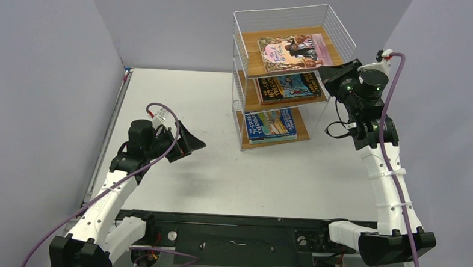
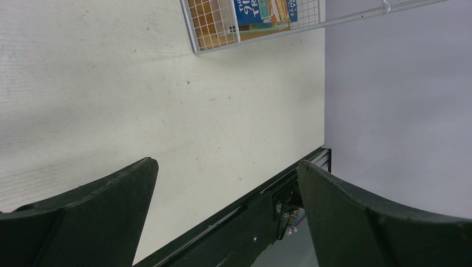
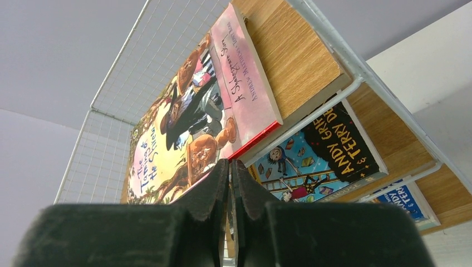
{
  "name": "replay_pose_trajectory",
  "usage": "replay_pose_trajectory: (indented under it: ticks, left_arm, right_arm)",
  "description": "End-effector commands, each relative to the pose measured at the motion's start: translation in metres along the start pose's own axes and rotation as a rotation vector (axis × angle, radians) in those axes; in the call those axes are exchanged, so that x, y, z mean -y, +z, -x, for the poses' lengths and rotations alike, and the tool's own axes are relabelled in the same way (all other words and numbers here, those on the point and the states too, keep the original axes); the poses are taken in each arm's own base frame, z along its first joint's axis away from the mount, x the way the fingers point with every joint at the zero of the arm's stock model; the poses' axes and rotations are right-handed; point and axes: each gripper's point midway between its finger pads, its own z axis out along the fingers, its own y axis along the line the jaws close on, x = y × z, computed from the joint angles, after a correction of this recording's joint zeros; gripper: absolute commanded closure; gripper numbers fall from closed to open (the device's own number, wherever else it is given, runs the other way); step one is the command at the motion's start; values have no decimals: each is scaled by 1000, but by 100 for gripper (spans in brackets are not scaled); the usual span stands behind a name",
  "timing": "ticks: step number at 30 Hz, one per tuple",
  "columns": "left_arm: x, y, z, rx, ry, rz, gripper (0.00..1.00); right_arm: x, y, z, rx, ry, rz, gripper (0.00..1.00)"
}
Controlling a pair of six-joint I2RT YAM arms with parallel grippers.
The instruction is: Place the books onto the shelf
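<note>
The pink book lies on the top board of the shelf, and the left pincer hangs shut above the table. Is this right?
No: the left pincer hangs open, not shut, as the left wrist view shows. The rest is right.

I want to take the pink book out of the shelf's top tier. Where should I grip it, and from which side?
Grip the pink book at its near edge, which reaches the low front rail of the shelf. Come from the front, one finger above, one below: it lies flat and thin, and tall mesh seems to close the other sides.
</note>
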Motion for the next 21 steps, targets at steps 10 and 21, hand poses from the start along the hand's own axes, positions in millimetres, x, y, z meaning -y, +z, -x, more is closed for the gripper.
replay_pose_trajectory:
  ticks: [10,21]
  left_arm:
    - [26,-16,28,62,108,0,4]
    - [11,-55,72,203,195,303,4]
  right_arm:
    - [24,-55,8,-3,-209,-110,38]
    - [123,-148,30,114,-452,-559,18]
